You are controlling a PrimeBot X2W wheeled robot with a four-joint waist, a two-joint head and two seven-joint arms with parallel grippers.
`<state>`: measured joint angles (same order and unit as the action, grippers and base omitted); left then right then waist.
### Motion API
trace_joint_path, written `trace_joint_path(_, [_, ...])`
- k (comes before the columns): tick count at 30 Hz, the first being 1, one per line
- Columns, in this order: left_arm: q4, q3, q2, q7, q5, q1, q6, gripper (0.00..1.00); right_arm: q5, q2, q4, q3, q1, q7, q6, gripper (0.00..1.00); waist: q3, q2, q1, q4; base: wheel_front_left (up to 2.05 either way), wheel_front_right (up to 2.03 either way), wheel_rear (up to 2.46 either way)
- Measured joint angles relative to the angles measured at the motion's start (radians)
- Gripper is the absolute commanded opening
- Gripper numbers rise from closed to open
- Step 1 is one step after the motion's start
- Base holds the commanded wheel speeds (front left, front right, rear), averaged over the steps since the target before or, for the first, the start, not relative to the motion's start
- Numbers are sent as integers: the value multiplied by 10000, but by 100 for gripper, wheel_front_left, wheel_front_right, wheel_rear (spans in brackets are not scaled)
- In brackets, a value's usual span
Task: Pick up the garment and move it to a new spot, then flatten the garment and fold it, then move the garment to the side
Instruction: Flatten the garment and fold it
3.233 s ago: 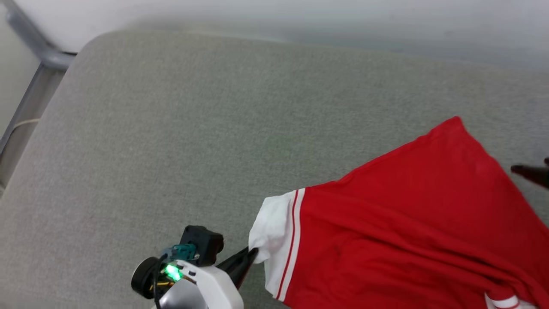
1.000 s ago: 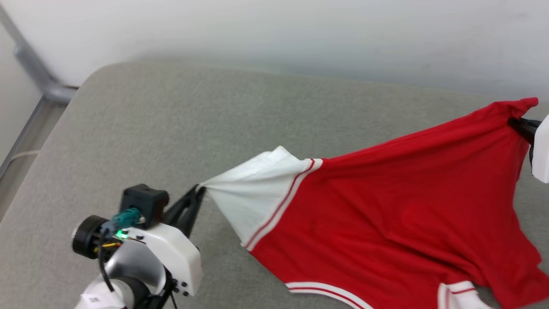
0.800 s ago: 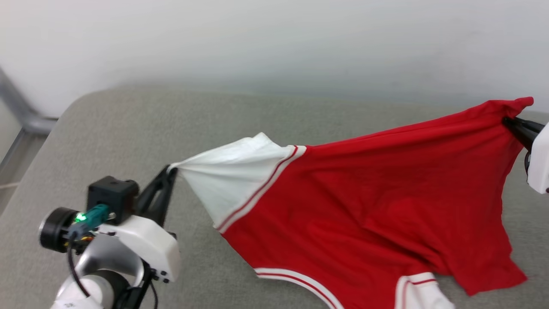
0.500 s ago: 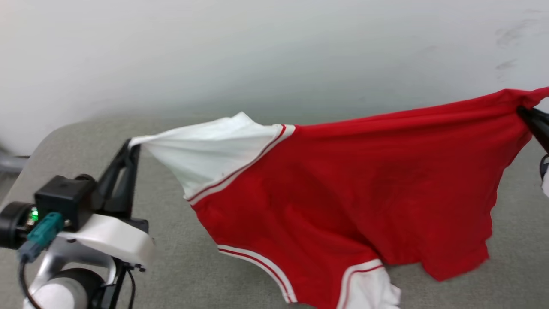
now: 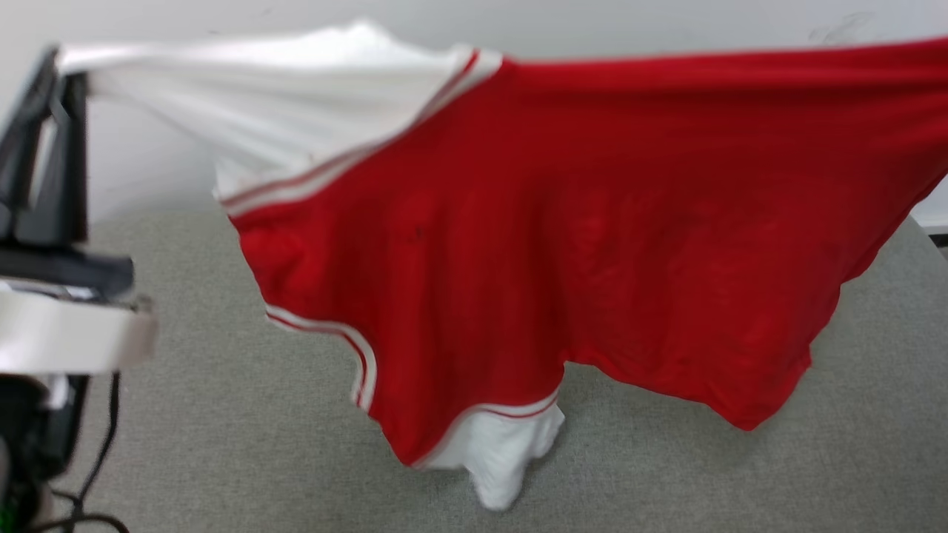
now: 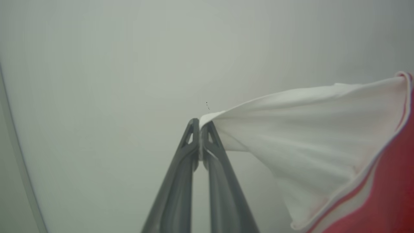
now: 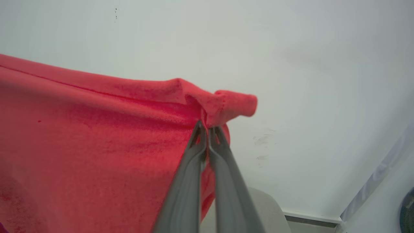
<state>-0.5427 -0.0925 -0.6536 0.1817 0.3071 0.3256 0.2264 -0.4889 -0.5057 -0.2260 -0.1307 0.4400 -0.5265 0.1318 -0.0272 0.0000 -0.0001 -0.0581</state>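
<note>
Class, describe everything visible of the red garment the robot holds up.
The garment is a red, soft-looking jersey shirt with white sleeves and red-white striped trim. It hangs spread above the grey cushion, stretched between the left gripper, shut on a white sleeve tip, and the right gripper, shut on a red corner.

Broad grey fabric surface [image 5: 192,444]
</note>
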Motion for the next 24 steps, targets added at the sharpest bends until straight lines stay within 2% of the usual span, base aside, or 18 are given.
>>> trace_joint_path(5, [564, 17, -384, 236, 305, 1912, -633, 0, 259, 127, 339, 226, 1027, 267, 0, 0, 373, 0, 0, -66, 0, 0, 0])
trace_joint_path(12, [2399, -359, -675, 249, 537, 5227, -1695, 0, 508, 153, 1478, 688, 3245, 928, 0, 0, 1460, 0, 3, -94, 0, 0, 0])
trace_joint_path(20, [5325, -1358, -257, -228, -102, 9258, -2633, 0, 1254, 8, 3946, 1636, 6534, 2157, 0, 0, 3071, 0, 4, -57, 0, 0, 0])
trace_joint_path(24, [6962, -1728, 186, -721, -474, 11057, -2815, 0, 1689, 150, 5425, 2121, 8268, 2980, 0, 0, 3844, 0, 4, -44, 0, 0, 0])
